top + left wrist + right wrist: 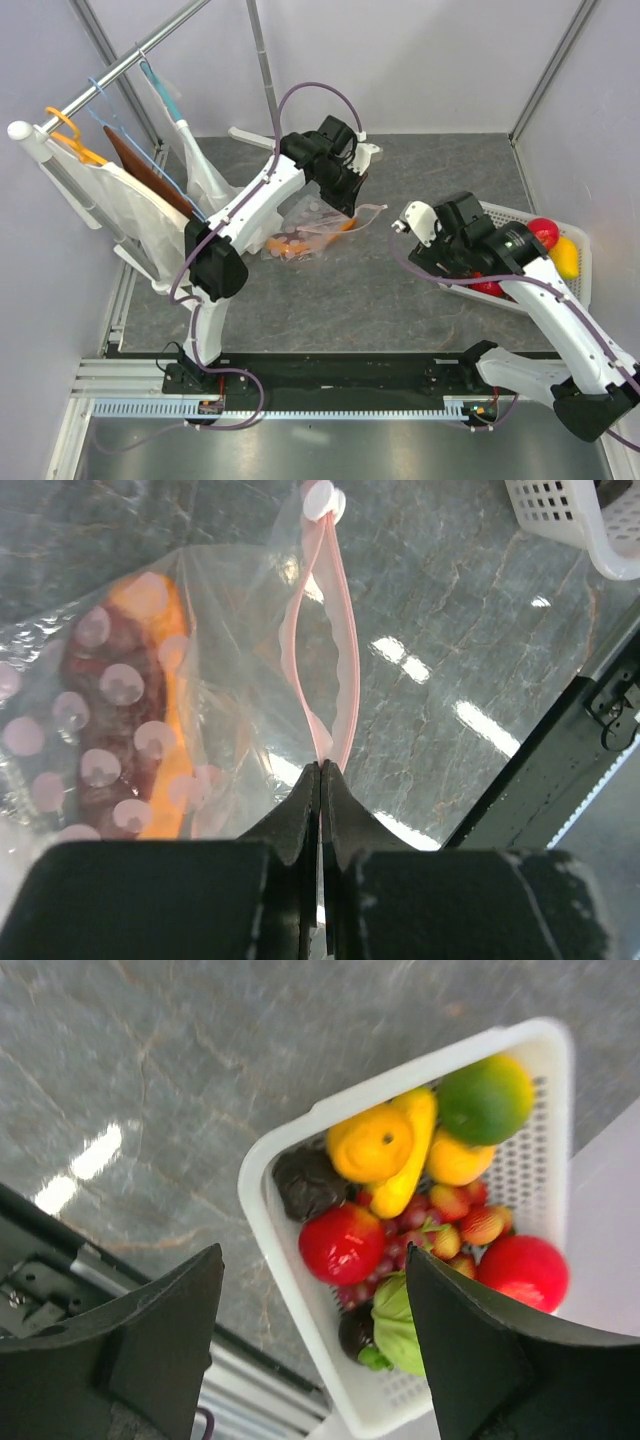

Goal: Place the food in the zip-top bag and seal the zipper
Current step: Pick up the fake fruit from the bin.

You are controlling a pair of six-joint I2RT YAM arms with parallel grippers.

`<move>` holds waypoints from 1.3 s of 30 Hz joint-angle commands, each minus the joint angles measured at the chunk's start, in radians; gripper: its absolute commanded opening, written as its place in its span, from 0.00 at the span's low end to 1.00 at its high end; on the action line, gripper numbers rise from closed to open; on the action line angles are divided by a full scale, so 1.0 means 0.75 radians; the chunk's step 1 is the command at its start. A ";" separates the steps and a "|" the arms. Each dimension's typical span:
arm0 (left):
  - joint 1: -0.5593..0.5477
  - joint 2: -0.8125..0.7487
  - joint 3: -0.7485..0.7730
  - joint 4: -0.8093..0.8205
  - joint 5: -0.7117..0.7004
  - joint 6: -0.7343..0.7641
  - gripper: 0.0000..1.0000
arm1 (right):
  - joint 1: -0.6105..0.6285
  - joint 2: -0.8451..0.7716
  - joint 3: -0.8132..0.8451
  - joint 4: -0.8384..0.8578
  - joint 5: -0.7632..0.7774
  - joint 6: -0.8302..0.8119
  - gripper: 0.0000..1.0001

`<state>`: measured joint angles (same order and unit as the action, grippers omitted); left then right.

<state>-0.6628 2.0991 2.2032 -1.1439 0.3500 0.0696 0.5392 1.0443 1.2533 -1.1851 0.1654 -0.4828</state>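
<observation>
Item count: one zip-top bag, one orange-brown piece, one white basket, two red apples.

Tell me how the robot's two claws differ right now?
The left gripper is shut, pinching the zipper of the zip-top bag; the right gripper is wide open, holding nothing. The left is at the bag, the right above the white basket. Both are black two-finger grippers.

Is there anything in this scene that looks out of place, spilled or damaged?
Nothing looks spilled or broken. One oddity: the two pink strips of the zipper bow apart, so the zip-top bag gapes, though the left claw is shut on their near end. The white slider sits at the far end.
</observation>
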 commanded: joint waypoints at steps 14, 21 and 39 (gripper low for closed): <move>0.066 -0.277 -0.463 0.470 0.178 -0.187 0.02 | -0.655 0.189 -0.106 0.064 -0.443 0.024 0.79; 0.131 -0.324 -0.506 0.588 0.198 -0.273 0.02 | -0.670 0.281 -0.254 0.293 -0.413 0.026 0.79; 0.141 -0.351 -0.659 0.678 0.090 -0.265 0.02 | -0.711 0.479 -0.338 0.543 -0.347 -0.074 0.78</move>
<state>-0.5533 1.8656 1.7199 -0.6796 0.4442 -0.1127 0.0071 1.3846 1.0164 -0.8413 -0.0814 -0.5289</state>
